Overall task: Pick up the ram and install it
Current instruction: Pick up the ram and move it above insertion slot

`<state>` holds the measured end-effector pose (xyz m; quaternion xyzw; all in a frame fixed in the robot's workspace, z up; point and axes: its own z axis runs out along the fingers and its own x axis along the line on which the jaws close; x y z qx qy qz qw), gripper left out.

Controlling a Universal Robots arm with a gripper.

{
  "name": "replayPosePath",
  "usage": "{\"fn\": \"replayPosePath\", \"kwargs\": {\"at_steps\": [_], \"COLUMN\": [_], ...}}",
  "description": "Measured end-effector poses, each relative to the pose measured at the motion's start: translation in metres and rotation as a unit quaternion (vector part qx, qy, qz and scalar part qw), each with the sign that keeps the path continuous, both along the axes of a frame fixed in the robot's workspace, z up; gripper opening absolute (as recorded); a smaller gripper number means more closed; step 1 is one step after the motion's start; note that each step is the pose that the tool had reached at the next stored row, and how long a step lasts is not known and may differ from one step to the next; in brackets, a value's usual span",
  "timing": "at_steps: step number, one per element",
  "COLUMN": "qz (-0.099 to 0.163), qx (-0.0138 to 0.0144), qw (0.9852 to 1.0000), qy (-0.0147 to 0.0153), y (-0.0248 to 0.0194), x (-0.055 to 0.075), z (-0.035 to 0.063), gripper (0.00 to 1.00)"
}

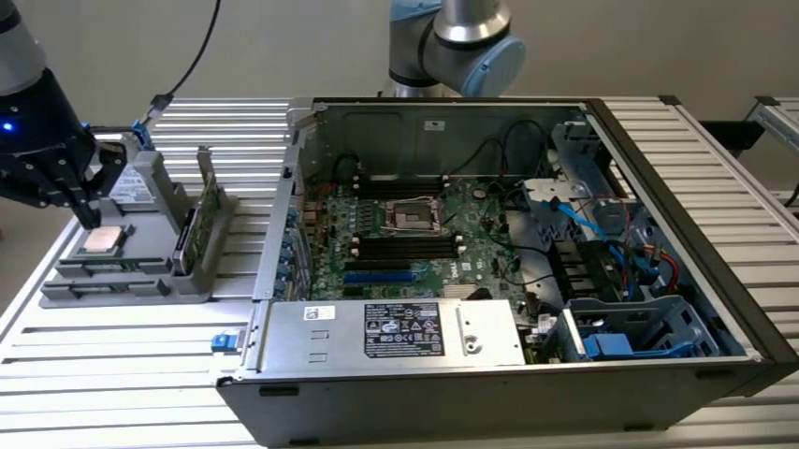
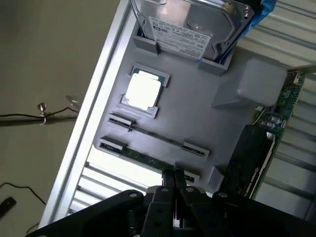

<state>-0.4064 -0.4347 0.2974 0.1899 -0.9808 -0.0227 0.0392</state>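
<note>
Ram (image 2: 140, 154): slim dark-green board strip standing on its long edge in the gray tray (image 2: 197, 108), each end held by a small bracket. It sits in the outermost slot, along the tray edge square to the table rim. A second thin strip (image 2: 158, 137) lies parallel just beside it, also bracketed at both ends.

Gripper (image 2: 173, 173): black, fingers clenched together with nothing between them. The tips line up over one end of the ram; they do not touch it.

The tray is matte gray plastic with flat bare floor between the holders. There is open room above the ram and along its length.

Around it: a square silver processor chip (image 2: 143, 91) in a shallow frame, near the strips. A shiny metal hard drive (image 2: 192, 24) is propped at the far end. The tall green card (image 2: 264, 143) with a black block stands upright along the side.

The ribbed aluminum table (image 1: 125, 374) holds the open computer case (image 1: 500, 402) to the exterior view's right, motherboard (image 1: 462, 224) exposed, well apart from the gripper.
</note>
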Motion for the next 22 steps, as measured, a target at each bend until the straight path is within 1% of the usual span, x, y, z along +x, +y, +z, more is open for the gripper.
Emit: {"fn": "replayPosePath", "kwargs": {"at_steps": [2,5,8,11,14,16,20,22], "qz": [0.018,0.045,0.073,0.100,0.127,0.145,0.180,0.199], "qx": [0.0000,0.0000,0.0000,0.0000,0.0000,0.0001,0.0010,0.0014], "qw": [0.9998,0.9990,0.9973,0.9950,0.9919,0.9894,0.9836,0.9800], "qy": [-0.0002,-0.0003,-0.0006,-0.0008,-0.0012,-0.0014,-0.0015,-0.0017], "y": [0.0000,0.0000,0.0000,0.0000,0.0000,0.0000,0.0000,0.0000], "x": [0.000,0.000,0.000,0.000,0.000,0.000,0.000,0.000], "z": [-0.0025,-0.0060,-0.0097,-0.0133,-0.0168,-0.0187,-0.0208,-0.0217], "gripper": [0.10,0.10,0.10,0.10,0.10,0.10,0.10,0.10]}}
